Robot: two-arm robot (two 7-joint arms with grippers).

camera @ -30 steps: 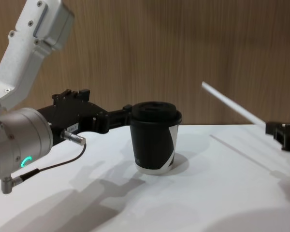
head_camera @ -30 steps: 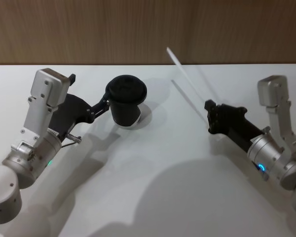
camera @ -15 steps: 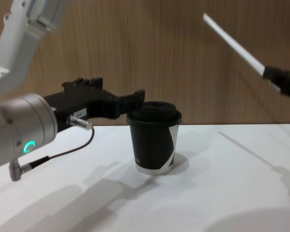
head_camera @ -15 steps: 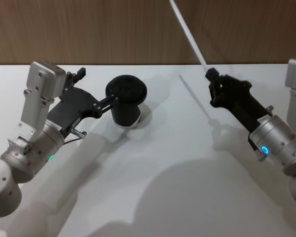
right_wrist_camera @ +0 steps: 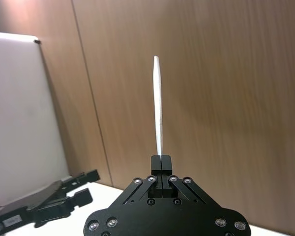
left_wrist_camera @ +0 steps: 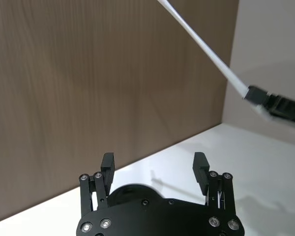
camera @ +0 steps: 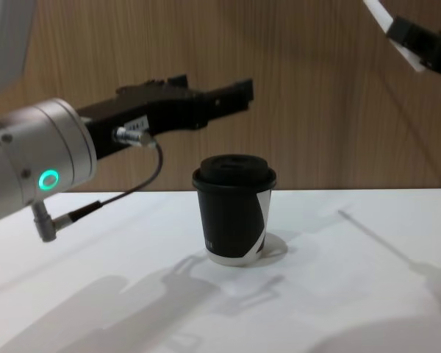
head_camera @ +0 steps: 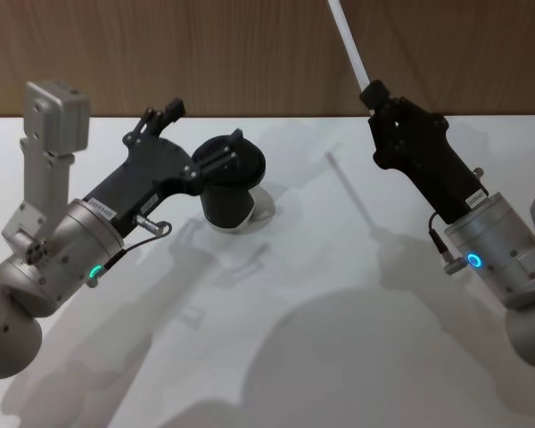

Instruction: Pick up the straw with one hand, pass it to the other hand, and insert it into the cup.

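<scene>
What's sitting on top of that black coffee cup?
A black domed lid covers the cup, so its inside is hidden. The robot's left hand hovers open above the lid, not touching it.

Left gripper (left_wrist_camera: pixel 154 162) black; silver wrist (head_camera: pixel 76 245); green ring (head_camera: pixel 93 271).

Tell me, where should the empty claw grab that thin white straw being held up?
Mid-shaft of the thin straight white straw, clear of the all-black right claw pinching its lower end. It points up, slanted, bare along its length, so the open, white-labelled left claw should probably approach from the left and close across it.
</scene>
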